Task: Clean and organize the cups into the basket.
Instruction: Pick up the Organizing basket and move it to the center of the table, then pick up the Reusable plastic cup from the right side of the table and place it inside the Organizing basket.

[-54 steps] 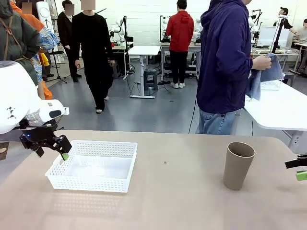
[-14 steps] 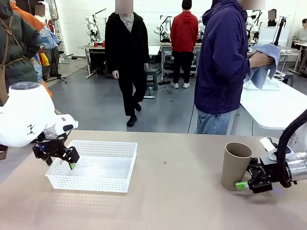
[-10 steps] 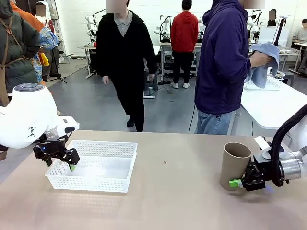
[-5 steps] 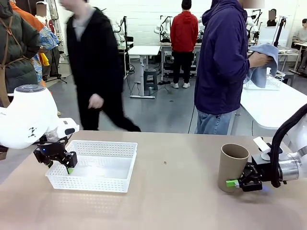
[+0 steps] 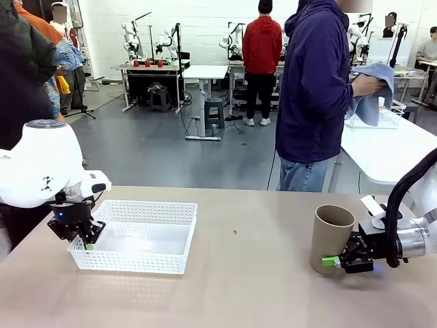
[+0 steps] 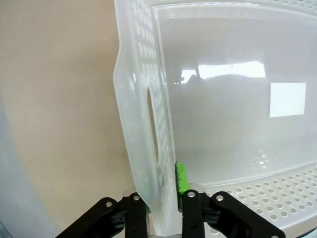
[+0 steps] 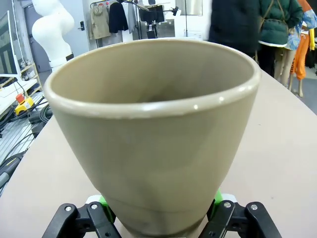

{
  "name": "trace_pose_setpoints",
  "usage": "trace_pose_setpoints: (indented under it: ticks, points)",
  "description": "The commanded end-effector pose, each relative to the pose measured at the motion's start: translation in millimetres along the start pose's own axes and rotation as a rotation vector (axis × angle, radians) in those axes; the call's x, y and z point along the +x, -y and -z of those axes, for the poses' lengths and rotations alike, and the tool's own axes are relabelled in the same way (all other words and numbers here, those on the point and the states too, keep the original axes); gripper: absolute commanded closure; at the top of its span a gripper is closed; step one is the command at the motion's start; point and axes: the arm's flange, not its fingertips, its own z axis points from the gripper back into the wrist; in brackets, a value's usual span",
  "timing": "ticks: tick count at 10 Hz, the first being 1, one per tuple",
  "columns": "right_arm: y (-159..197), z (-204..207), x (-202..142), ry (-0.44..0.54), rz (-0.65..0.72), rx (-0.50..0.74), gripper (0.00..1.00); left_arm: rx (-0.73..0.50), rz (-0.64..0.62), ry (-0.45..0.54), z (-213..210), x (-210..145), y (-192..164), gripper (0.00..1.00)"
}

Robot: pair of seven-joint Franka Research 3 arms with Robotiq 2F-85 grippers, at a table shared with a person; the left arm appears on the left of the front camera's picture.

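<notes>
Your left fingers (image 5: 85, 240) sit at the left short end of the basket (image 5: 147, 205), which rests on the left part of the tabletop (image 5: 239, 290) with nothing inside it. From the left wrist you can see that end wall (image 6: 136, 99) running up between the two fingers (image 6: 182, 182): one finger is outside the basket and the green pad is against the inner face, beside the handle cut-out. The gap is narrow and both fingers press on the wall, so you have the basket pinched by its end. On the far right of the tabletop, well apart from the basket, the beige-tan cup (image 5: 332, 236) stands mouth up, leaning slightly. Your right fingers (image 5: 330, 261) reach in from the right and meet it low down, just above its base. In the right wrist view the cup (image 7: 158, 124) stands directly between the fingers (image 7: 217, 200), with a green pad touching each side of its lower wall; they are spread to the cup's width and closed on it. Across the table a person (image 5: 317, 89) in a dark purple hoodie stands side-on, holding a blue cloth (image 5: 377, 92).
</notes>
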Motion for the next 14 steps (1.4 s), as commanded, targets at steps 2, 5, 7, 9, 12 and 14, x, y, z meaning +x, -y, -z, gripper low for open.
trace_pose_setpoints:
  ticks: [2, 5, 7, 9, 12, 14]
  points:
    - [2.0, -2.0, -4.6, 0.004, -0.018, 0.017, 1.0, -0.003, -0.034, -0.008, -4.0, 3.9, 2.9, 1.0]
    - [-0.6, -3.5, -3.1, -0.003, -0.018, 0.022, 1.0, -0.014, -0.047, -0.017, -3.3, 4.7, 3.5, 1.0]
    - [-10.2, -4.6, 5.7, -0.044, 0.013, 0.019, 0.79, -0.023, -0.046, -0.013, -2.7, 4.7, 5.6, 1.0]
    - [-37.0, -16.8, 50.0, -0.026, 0.031, 0.039, 0.79, -0.046, -0.07, -0.015, -6.4, 5.7, 21.0, 1.0]
    - [-64.3, -45.0, 145.6, 0.006, -0.036, 0.028, 0.79, -0.049, -0.061, 0.0, -8.4, 6.4, 60.9, 1.0]
    - [-69.2, -54.4, 206.9, 0.019, -0.043, 0.008, 0.79, -0.06, -0.072, 0.013, -10.0, 7.7, 88.0, 1.0]
